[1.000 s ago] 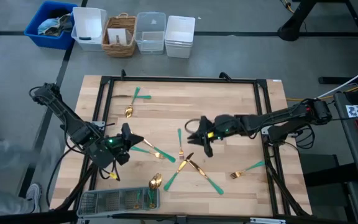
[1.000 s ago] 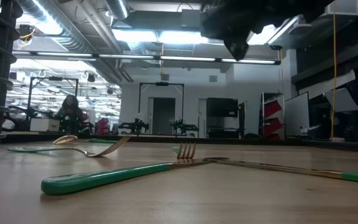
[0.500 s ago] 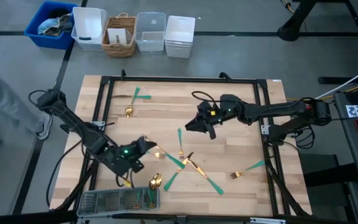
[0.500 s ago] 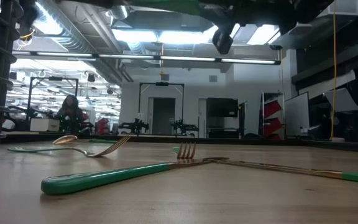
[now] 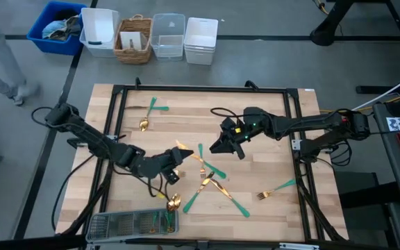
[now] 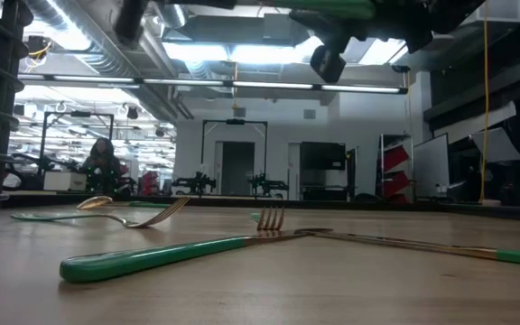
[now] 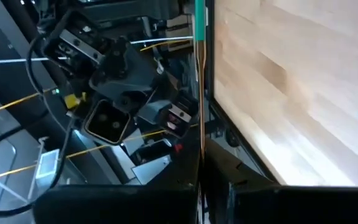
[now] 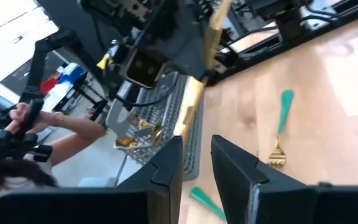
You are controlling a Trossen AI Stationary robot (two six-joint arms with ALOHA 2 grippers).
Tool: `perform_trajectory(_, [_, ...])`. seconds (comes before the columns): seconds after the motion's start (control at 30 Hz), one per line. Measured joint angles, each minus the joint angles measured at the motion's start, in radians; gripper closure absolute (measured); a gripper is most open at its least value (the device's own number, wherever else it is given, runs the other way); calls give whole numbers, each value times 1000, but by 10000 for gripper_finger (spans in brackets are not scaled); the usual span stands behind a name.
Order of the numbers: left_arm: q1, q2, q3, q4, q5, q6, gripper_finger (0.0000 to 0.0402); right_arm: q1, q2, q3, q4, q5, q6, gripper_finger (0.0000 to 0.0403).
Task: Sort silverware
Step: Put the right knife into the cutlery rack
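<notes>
Your left gripper [image 5: 178, 157] is clamped shut on one piece of silverware [image 7: 199, 93]; the left wrist view shows a thin gold shank with a teal handle running straight out from between the closed fingers, lifted off the table [image 5: 269, 121]. It hangs over the middle of the table, left of centre. Your right gripper [image 5: 229, 144] sits just right of centre, raised above the wood, its jaws partly apart with nothing between them.

Loose knives lie crossed, with forks beside them, between and nearer than the two grippers, another fork [image 5: 275, 189] near right, two pieces [image 5: 150, 109] far left. The grey mesh tray [image 5: 117, 223] waits at the near left edge.

Risks, as I judge them: the narrow shank could swivel or slip in the pinch during the swing to the tray, and the two arms are close enough to brush.
</notes>
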Motion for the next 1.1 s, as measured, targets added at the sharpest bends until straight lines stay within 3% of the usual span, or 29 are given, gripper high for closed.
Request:
perform_trajectory(0.5, [114, 71, 0, 230, 210, 194, 401, 0, 0, 0, -26, -11, 0, 315])
perform_trajectory(1.1, [206, 70, 0, 265, 422, 192, 401, 0, 0, 0, -25, -73, 0, 315])
